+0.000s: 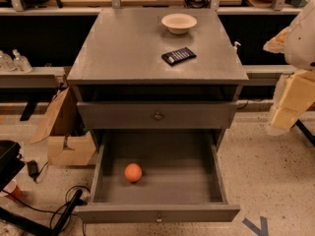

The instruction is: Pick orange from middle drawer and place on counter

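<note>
The orange (133,172) lies on the flat bottom of the open drawer (197,181), left of its centre and towards the front. The drawer is pulled fully out, with its knob on the front panel. The counter (128,48) is the grey top of the cabinet. My gripper (287,109) hangs at the right edge of the view. It is right of the cabinet, above counter height, well away from the orange, and holds nothing that I can see.
A cream bowl (178,23) and a black remote-like device (178,56) lie on the counter. A closed drawer (157,115) sits above the open one. A cardboard box (64,132) and cables (59,210) lie on the floor at left.
</note>
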`<state>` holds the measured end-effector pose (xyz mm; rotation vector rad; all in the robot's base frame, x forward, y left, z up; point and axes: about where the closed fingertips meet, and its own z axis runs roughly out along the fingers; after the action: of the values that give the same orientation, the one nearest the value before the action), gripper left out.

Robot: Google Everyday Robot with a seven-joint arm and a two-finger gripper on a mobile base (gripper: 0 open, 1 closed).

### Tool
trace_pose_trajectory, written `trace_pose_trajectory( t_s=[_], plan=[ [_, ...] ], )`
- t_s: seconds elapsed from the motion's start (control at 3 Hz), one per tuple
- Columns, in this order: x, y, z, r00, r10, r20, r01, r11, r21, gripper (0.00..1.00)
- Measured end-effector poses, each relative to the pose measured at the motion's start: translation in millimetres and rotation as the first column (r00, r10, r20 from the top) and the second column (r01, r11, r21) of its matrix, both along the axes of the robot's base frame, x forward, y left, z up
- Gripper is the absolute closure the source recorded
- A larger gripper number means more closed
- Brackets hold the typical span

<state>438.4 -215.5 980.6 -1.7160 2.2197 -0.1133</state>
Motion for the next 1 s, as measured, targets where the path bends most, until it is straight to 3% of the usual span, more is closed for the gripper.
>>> trace_pose_trajectory(
  t_s=[0.67,1.0],
  plan=[
    [5.5,4.9,-6.7,0.9999,0.011,0.011,-0.011,1.000,0.019,0.00],
    [18.1,13.8,-45.6,0.9992,0.038,0.011,-0.039,0.995,0.096,0.00]
  ],
)
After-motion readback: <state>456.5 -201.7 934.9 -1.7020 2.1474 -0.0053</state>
